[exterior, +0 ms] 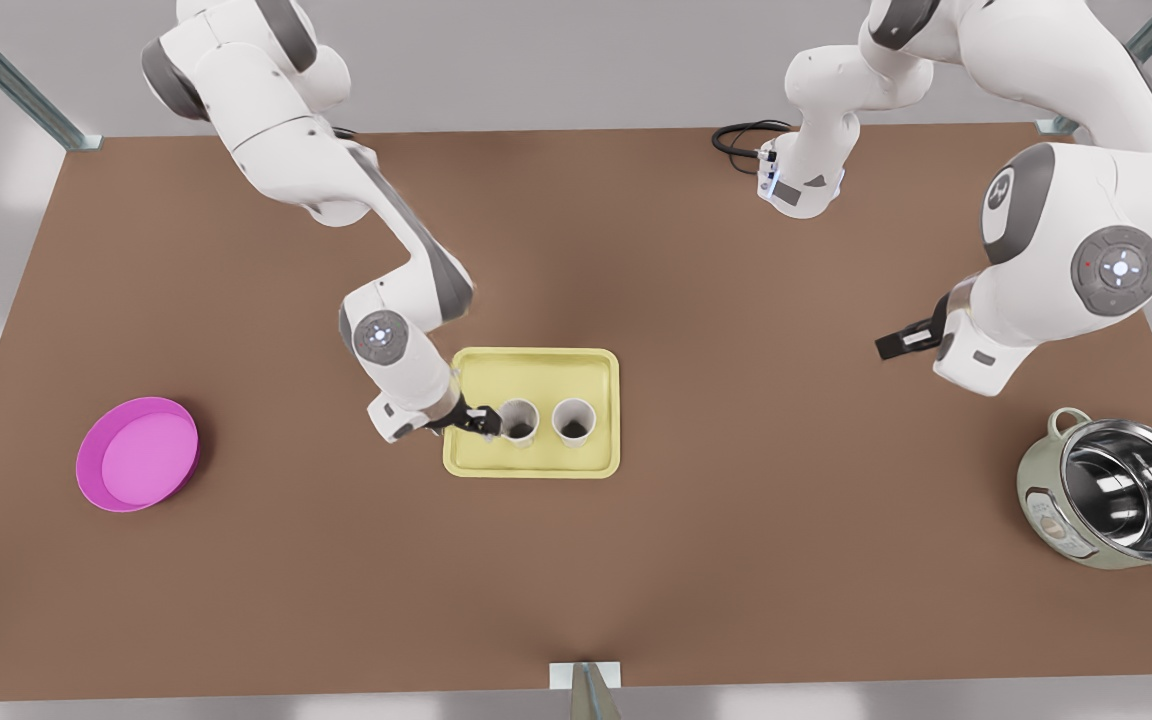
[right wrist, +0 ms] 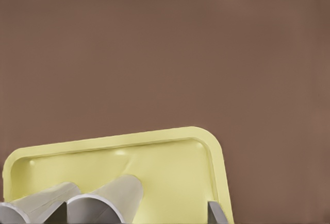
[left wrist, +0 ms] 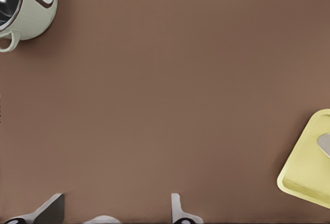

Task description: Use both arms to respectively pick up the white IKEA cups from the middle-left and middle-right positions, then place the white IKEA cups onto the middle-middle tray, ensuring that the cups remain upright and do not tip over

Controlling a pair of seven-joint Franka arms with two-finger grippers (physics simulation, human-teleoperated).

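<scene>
From the front view, both white IKEA cups stand upright, side by side, in the lower half of the tray (exterior: 536, 370) at the middle of the desk (exterior: 736, 300): one cup (exterior: 519, 420) toward the frame's left, the other cup (exterior: 574, 420) just beside it. The right gripper (exterior: 484, 420) sits at the tray's left rim, up against the nearer cup. The left gripper (exterior: 896, 343) hangs well apart at the right of the frame, waiting.

In the left wrist view, the left gripper (left wrist: 116, 197) has its fingers spread with only bare desk between them. A corner of the tray (left wrist: 309, 167) shows at the right edge of the frame.

In the right wrist view, the right gripper (right wrist: 136, 206) has its fingers parted wider than the cup (right wrist: 111, 195) between them, so it looks let go, resting on the tray (right wrist: 170, 147); the second cup (right wrist: 44, 195) is right alongside.

To my eye the placing is all but done. What remains is backing the right arm out. It should lift straight away from the cup, fingers wide, without dragging a finger across the rim, since a nudge could knock one cup into its neighbour.

The pink bowl (exterior: 139, 453) at lower left and the pale-green pot (exterior: 1116, 495) at lower right sit far off, and neither looks to be in the way.
</scene>
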